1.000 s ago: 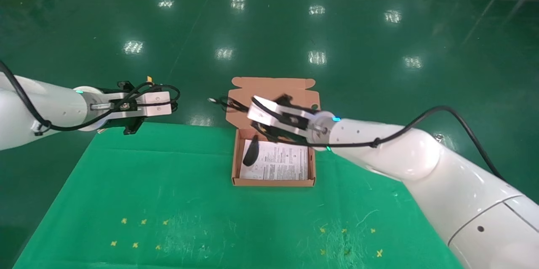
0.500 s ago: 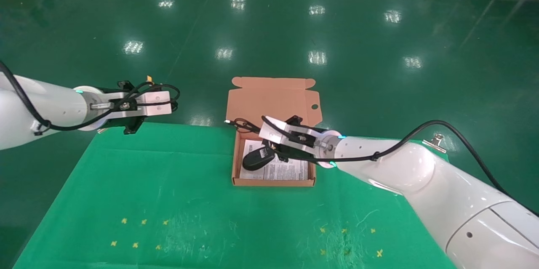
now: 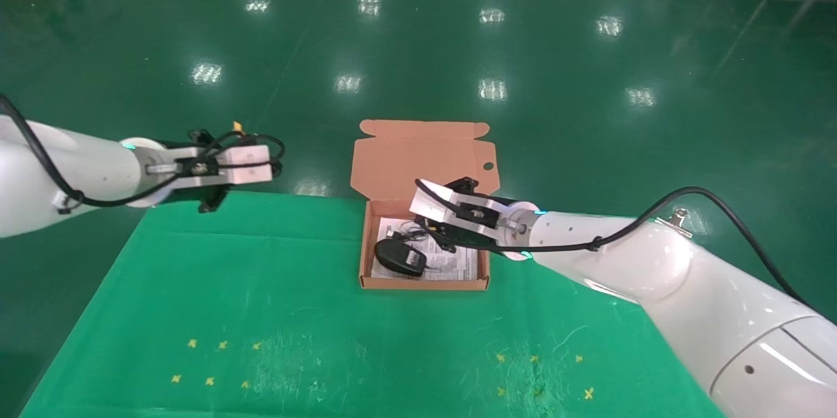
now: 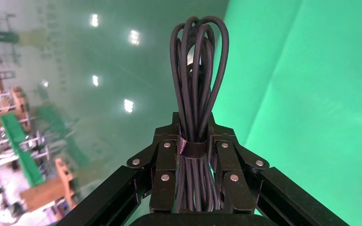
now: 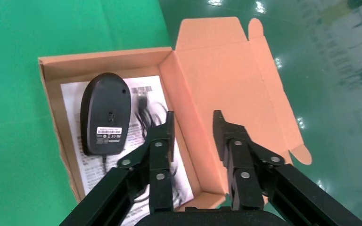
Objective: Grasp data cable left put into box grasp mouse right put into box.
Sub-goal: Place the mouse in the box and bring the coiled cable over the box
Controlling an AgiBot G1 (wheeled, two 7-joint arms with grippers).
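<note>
Head view: mouse (image 3: 399, 257) in box (image 3: 424, 284), right gripper (image 5: 192, 136) jaws apart above it; left gripper (image 4: 194, 155) clamps cable (image 4: 197, 84), unboxed.

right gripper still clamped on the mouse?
No: in the right wrist view the right gripper is open with nothing between its fingers, and the mouse lies underside-up in the box.

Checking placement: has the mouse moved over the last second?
Yes. The mouse dropped from the right gripper onto the box floor's near-left corner.
</note>
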